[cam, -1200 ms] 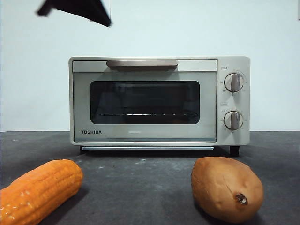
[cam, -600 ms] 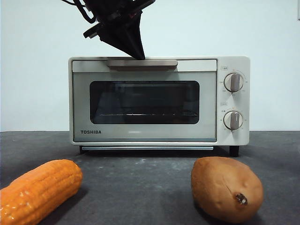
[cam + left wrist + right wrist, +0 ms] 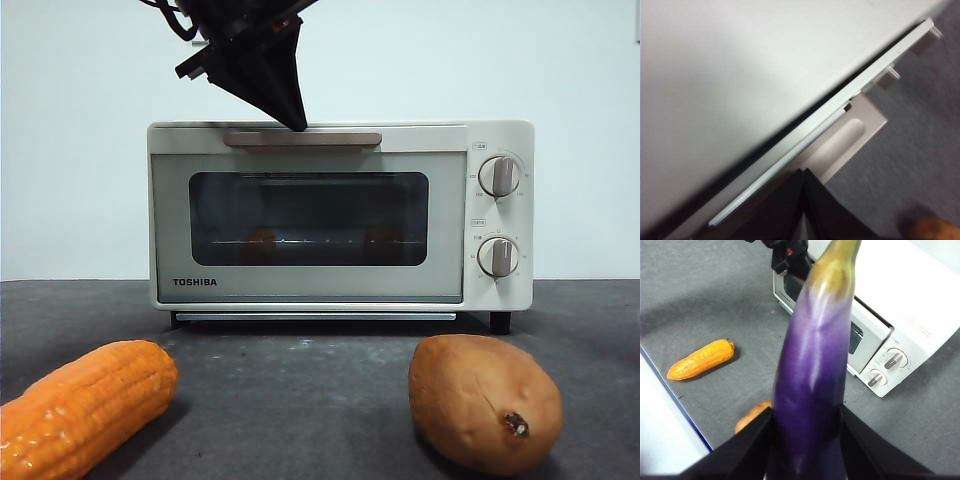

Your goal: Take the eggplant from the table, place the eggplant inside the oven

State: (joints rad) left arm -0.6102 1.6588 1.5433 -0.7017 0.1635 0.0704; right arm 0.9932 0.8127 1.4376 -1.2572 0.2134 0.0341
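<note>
Spanning dark grey table, white wall behind, oven centred

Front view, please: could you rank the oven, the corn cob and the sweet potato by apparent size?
1. Oven, clearly largest.
2. Corn cob and sweet potato look about alike; the cob is cut off by the picture's edge, so no ranking between them.

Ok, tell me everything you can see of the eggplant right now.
The eggplant shows only in the right wrist view. It is glossy and long, dark purple low down, paling to lilac and then a greenish-yellow stem end. The right gripper clamps its thick end between both black jaws, holding it off the table, stem end pointing away from the gripper. Nothing else touches it. The oven lies beyond it.
</note>
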